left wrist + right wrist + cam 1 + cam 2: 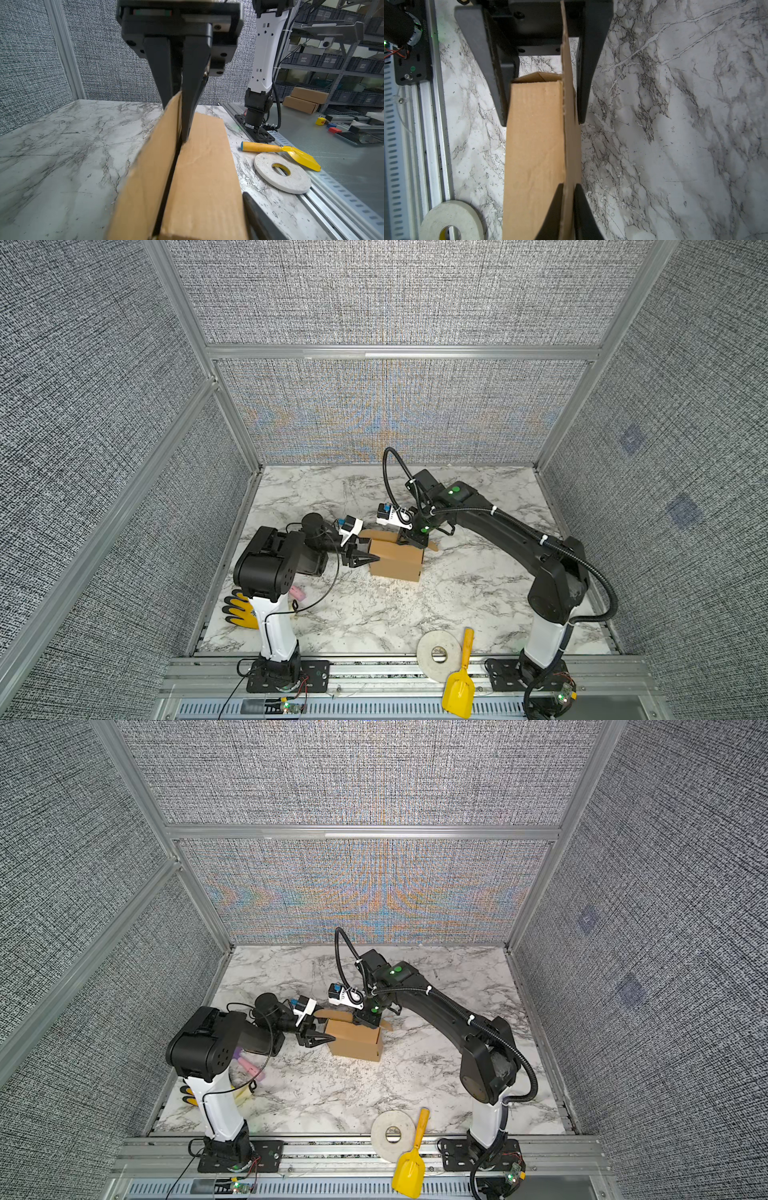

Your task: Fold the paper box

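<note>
The brown paper box (395, 564) (355, 1044) stands mid-table as a closed-sided body, with one flap (569, 104) upright along its far long edge. My right gripper (569, 187) (409, 543) comes down from above and is shut on that flap's top edge; the left wrist view shows its fingers (191, 99) pinching the cardboard. My left gripper (542, 122) (372, 558) is at the box's left end, open. Its fingers straddle the body and flap, close to both. In the left wrist view only one own finger (256, 216) shows beside the box (203, 176).
A white tape roll (439, 655) and a yellow scoop (459, 689) lie at the front edge, partly on the metal rail (374, 672). A yellow-and-black glove (241, 610) and a pink object (298, 593) lie by the left arm's base. Fabric walls enclose three sides.
</note>
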Robot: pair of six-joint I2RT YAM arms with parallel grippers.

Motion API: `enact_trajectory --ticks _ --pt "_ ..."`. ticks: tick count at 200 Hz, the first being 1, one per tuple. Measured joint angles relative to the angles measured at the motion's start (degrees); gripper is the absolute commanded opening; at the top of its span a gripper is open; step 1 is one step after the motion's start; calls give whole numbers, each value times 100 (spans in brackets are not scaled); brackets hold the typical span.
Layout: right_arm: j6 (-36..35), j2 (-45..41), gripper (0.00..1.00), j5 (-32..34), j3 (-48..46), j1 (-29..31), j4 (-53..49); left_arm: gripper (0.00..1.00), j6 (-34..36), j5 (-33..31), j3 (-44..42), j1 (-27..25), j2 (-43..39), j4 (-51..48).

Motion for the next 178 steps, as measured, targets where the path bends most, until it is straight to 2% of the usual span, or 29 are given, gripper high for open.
enact_trajectory --ticks 58,79,96,117,126,143,178 --pt "-61 107 8 282 136 17 -39 77 -55 -35 11 289 -280 -363" --pt "-81 116 8 319 153 17 -44 77 278 -61 -9 446 -619 -944" --pt "-83 116 7 337 155 17 -48 78 990 -227 39 518 -1036 -2050" --pt "-83 116 7 341 155 24 -46 80 2758 -562 514 511 -1626 -4474" --pt "-83 114 7 352 155 31 -46 80 3254 -702 651 507 -1843 -5261" --pt "-83 90 7 361 155 46 -61 80 3783 -1121 765 496 -2249 -6457" --pt "-76 31 7 358 144 50 -57 84 4450 -2247 1027 470 -3032 -8255"
